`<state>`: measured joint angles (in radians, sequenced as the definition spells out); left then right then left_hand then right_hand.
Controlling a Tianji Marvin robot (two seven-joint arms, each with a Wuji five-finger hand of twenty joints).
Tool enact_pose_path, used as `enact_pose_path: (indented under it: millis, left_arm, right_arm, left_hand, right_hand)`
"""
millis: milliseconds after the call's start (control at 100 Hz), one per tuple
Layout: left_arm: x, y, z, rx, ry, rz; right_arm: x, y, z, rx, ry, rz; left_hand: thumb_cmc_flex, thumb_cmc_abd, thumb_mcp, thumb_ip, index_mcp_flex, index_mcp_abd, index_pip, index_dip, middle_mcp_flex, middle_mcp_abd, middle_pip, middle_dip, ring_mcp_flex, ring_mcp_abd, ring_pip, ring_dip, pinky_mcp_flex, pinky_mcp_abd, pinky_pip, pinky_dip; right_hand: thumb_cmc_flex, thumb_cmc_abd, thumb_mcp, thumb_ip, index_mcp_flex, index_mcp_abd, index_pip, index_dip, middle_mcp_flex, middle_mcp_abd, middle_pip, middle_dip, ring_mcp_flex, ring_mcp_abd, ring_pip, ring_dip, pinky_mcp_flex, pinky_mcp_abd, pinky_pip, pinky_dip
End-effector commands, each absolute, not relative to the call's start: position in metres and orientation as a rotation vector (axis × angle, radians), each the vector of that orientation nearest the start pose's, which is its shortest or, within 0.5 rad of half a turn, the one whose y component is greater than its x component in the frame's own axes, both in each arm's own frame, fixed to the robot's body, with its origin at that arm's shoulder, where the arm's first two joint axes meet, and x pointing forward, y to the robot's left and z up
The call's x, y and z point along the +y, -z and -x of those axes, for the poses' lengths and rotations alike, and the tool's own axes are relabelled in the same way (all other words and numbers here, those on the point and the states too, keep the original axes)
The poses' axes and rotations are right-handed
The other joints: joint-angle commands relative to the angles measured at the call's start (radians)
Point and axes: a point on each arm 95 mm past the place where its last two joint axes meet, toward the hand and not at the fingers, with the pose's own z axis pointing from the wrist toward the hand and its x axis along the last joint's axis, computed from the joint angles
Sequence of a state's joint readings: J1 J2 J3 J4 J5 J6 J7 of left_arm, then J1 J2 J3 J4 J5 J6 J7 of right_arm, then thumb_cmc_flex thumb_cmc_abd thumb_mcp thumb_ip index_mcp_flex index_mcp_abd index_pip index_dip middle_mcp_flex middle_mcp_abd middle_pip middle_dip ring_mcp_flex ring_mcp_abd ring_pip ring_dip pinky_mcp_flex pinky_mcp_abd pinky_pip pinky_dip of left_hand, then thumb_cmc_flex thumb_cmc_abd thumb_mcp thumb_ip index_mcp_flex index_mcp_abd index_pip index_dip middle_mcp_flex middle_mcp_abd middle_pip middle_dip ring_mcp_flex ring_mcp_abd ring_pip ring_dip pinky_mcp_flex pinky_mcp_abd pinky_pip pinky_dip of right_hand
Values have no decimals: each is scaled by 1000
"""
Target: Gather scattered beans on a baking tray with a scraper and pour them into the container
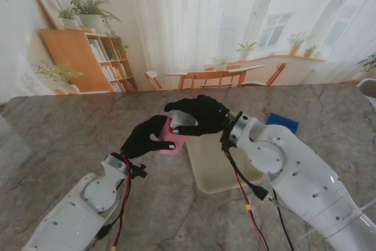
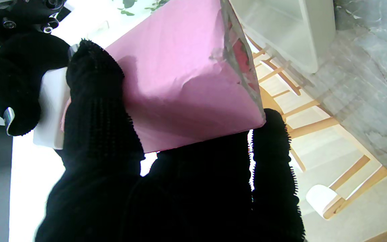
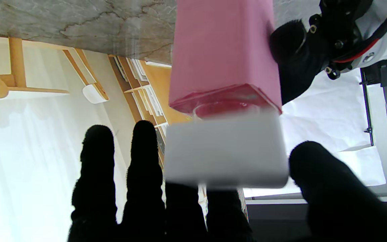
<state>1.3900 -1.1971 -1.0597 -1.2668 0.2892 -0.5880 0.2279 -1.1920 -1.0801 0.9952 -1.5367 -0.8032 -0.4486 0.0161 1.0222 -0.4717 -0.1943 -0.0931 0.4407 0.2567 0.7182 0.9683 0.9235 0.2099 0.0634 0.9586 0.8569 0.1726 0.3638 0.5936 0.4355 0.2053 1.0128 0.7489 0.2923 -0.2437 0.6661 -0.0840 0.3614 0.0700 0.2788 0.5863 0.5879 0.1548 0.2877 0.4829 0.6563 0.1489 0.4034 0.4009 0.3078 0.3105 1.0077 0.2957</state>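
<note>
Pink container [image 1: 172, 137] held off the table just left of the cream baking tray [image 1: 218, 166], gripped by left hand [image 1: 144, 136], fingers [image 2: 96, 111] wrapped round its sides. White scraper [image 1: 183, 121] sits right at container's open rim, pinched by right hand [image 1: 201, 116] between thumb and fingers [image 3: 331, 188]. Beans not discernible. Blue item [image 1: 282, 123] on marble table [image 1: 64, 133], beyond right wrist.

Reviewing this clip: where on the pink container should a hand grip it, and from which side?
Grip the pink container by its flat side walls, from the robot's left, as the left hand does. Its walls are broad and flat, and the right hand with the white scraper occupies its open mouth.
</note>
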Motion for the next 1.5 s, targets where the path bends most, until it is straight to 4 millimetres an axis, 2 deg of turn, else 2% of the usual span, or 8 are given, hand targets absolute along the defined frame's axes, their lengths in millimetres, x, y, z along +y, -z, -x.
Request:
enact_pose_path:
  millis: [0,140,220,340,550,860,1150,1490]
  left_arm:
    - [-49,337,-423,1003,2484,1485]
    - [-49,337,-423,991,2494,1481]
    - [-49,337,-423,983,2502,1479]
    - [-50,337,-422,979,2509,1477]
    - [-49,338,-422,1005,2504,1466]
    - [-50,337,-422,1036,2538,1423]
    - [-51,337,-422,1031,2542,1402]
    - [-51,336,-421,1030,2536,1392]
  right_arm:
    - [87,229,-447,1780,-1988,-705]
    - [89,229,-449,1745,-2006,-703]
    - [90,227,-450,1727,-1999,-691]
    - [93,225,-452,1703,-2003,-678]
    - [96,218,-453,1690,-2034,-622]
    - [94,206,-456,1755,-2090,-559]
    - [92,206,-461,1796,-2165,-743]
    - [97,197,-460,1948,-2154,-711]
  left_hand:
    - [266,189,206,56,57,-234,182,62,125,-234,164,76,34,-84,22,12,9,-43,13,-14]
    - [264,188,204,56,57,-236,183,62,125,-237,164,76,35,-85,22,12,10,-45,13,-14]
    - [265,187,204,56,58,-239,183,62,126,-238,164,76,36,-86,22,12,11,-44,12,-15]
    - [264,186,204,56,60,-240,184,62,127,-239,164,75,37,-87,22,11,14,-45,13,-15]
    - [264,184,205,57,62,-244,185,61,127,-241,164,75,37,-89,19,10,13,-47,11,-16]
    - [258,172,208,56,72,-286,198,54,134,-271,154,59,45,-115,-4,-4,26,-80,-14,-31]
    - [269,149,240,46,60,-318,232,37,121,-303,141,31,45,-139,-49,42,42,-118,-73,-63]
    - [267,138,262,41,56,-337,250,25,117,-315,138,16,48,-148,-74,63,48,-133,-90,-71]
  right_hand:
    - [-11,24,-17,35,-29,31,-27,23,-26,12,-26,-15,-25,14,-16,-11,-15,19,-13,8]
    - [114,68,-3,40,5,49,-33,32,11,-26,-11,-13,-3,-12,-4,-11,1,-1,-3,6]
    - [249,118,3,28,40,24,-18,43,60,-89,31,-19,45,-64,30,-15,49,-48,41,4]
    - [359,133,55,16,61,6,10,44,95,-129,64,-42,87,-104,48,-35,93,-86,62,4]
    - [512,59,215,11,77,-22,79,10,135,-152,114,-84,171,-169,83,-54,175,-181,92,1]
    - [521,42,254,5,28,-53,178,-38,121,-181,143,-106,180,-197,72,-71,188,-218,79,-15]
    - [487,9,299,5,45,-84,208,-79,145,-195,119,-118,168,-188,47,-72,140,-192,67,-17]
    - [445,-35,362,7,65,-124,213,-94,167,-218,83,-110,154,-193,14,-70,93,-170,46,-17]
